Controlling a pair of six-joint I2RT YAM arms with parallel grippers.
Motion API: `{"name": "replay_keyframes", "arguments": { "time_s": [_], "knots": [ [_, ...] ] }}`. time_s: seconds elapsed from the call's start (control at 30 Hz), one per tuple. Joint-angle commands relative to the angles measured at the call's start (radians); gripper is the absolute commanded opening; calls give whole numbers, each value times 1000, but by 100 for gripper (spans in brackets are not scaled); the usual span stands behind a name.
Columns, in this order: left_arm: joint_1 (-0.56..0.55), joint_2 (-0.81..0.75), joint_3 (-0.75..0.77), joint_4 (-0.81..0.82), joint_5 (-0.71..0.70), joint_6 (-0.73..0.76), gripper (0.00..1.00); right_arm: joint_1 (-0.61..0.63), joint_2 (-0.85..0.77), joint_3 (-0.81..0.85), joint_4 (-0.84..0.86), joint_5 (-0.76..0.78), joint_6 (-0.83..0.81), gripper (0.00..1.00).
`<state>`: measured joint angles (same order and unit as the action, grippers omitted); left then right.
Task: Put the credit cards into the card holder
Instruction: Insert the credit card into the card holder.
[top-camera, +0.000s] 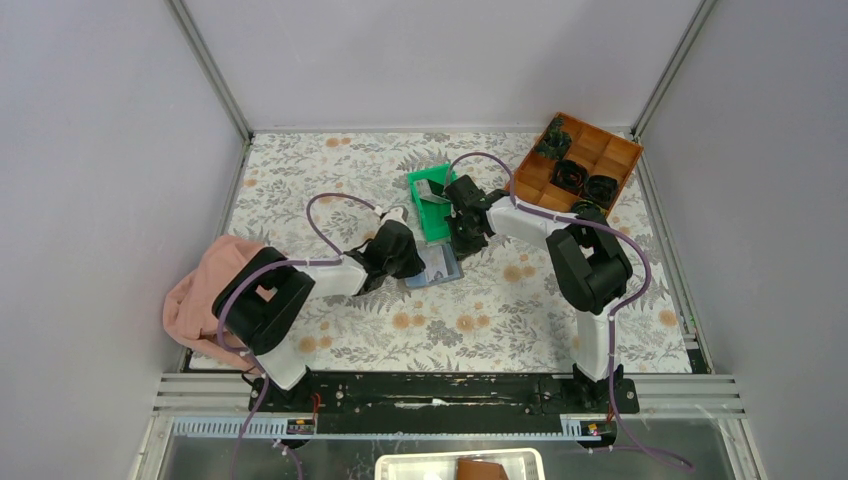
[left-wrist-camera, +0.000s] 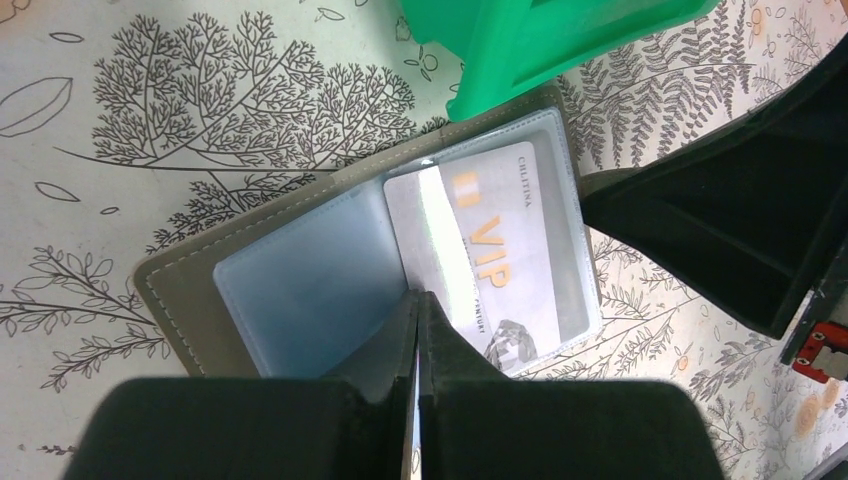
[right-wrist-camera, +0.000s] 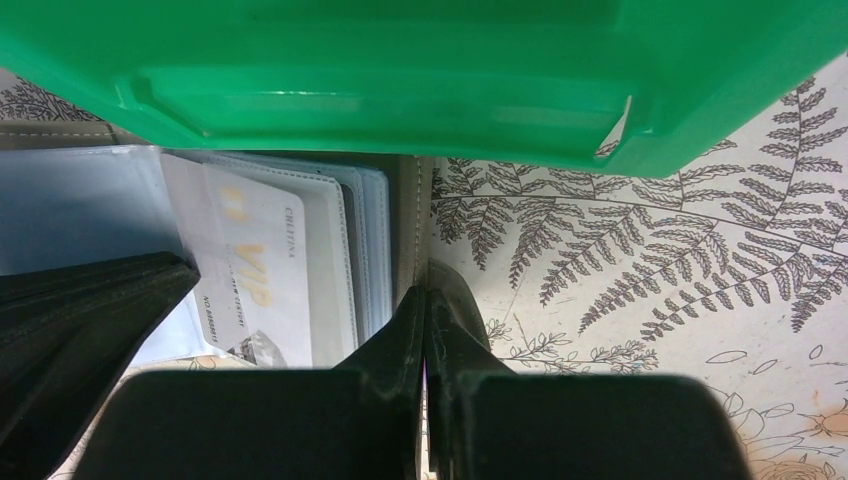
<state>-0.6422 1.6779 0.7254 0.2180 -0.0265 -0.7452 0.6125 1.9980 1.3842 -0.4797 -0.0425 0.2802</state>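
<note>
From above, my left fingers (top-camera: 408, 262) and right fingers (top-camera: 463, 245) meet over the middle of the flowered surface (top-camera: 500, 320). The holder (top-camera: 438, 268) lies open and flat there, just in front of the green bin (top-camera: 428, 212). My left fingers come at it from the left and my right ones from behind and to the right. A flat grey piece (top-camera: 432, 188) lies in the bin, too small to name. The brown tray (top-camera: 585, 160) sits at the far right corner and a pink cloth (top-camera: 200, 295) lies at the left edge, both well apart from the holder.

Through my left wrist camera, my left fingers (left-wrist-camera: 417, 312) are pressed together, and I see nothing between them. Their tips rest on the holder (left-wrist-camera: 180, 290), at the seam between an empty clear sleeve (left-wrist-camera: 300, 300) and the next one. That next sleeve holds a silvery card (left-wrist-camera: 500, 250) marked VIP. The bin (left-wrist-camera: 540, 45) touches or overlaps the holder's far edge. My right fingers (left-wrist-camera: 740, 230) show as a dark mass at the right.

Through my right wrist camera, my right fingers (right-wrist-camera: 425, 305) are also closed tight with nothing between them. Their tips are at the holder's grey edge (right-wrist-camera: 408, 230), where it meets the surface (right-wrist-camera: 650, 270). The card (right-wrist-camera: 265, 270) sits in its sleeve beside a stack of clear sleeves (right-wrist-camera: 365, 250). The bin (right-wrist-camera: 400, 80) fills the top, and my left fingers (right-wrist-camera: 80, 320) are at the left.
</note>
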Motion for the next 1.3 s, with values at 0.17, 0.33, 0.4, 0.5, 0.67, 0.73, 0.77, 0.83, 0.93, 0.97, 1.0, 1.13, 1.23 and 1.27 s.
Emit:
{"name": "replay_keyframes", "arguments": {
  "time_s": [0.17,0.33,0.4,0.5,0.67,0.73,0.77,0.83,0.93,0.97,1.0,1.13,1.23,1.27],
  "knots": [
    [-8,-51,16,-78,-77,51,0,-7,-20,-19,-2,-3,-16,0],
    [-8,-34,15,-61,-39,55,0,-7,-13,-23,-3,-18,-16,0],
    [-8,-22,14,-32,-4,56,0,-7,-11,-25,-3,-22,-15,0],
    [-12,-1,24,-17,36,58,0,-8,-10,-32,-2,-29,-15,0],
    [-19,-7,26,-46,8,73,0,-8,-13,-40,2,-33,-15,0],
    [-20,-7,26,-52,4,77,0,-8,-12,-42,1,-35,-15,0],
    [-22,-6,27,-55,2,78,0,-8,-12,-43,2,-36,-16,0],
    [-26,-12,28,-66,-14,79,0,-8,-12,-46,4,-36,-16,0],
    [-31,-40,22,-77,-55,84,0,-8,-11,-46,4,-39,-16,0],
    [-31,-46,21,-75,-61,85,0,-8,-11,-45,4,-39,-15,0],
    [-32,-46,18,-68,-60,87,0,-9,-9,-46,4,-40,-16,0],
    [-31,-16,12,17,22,85,0,-8,-8,-46,6,-42,-14,0],
    [-31,0,2,83,73,73,0,-8,-3,-45,6,-47,-14,0],
    [-31,8,2,96,89,72,0,-8,-2,-45,4,-49,-13,0]
  ]
}}
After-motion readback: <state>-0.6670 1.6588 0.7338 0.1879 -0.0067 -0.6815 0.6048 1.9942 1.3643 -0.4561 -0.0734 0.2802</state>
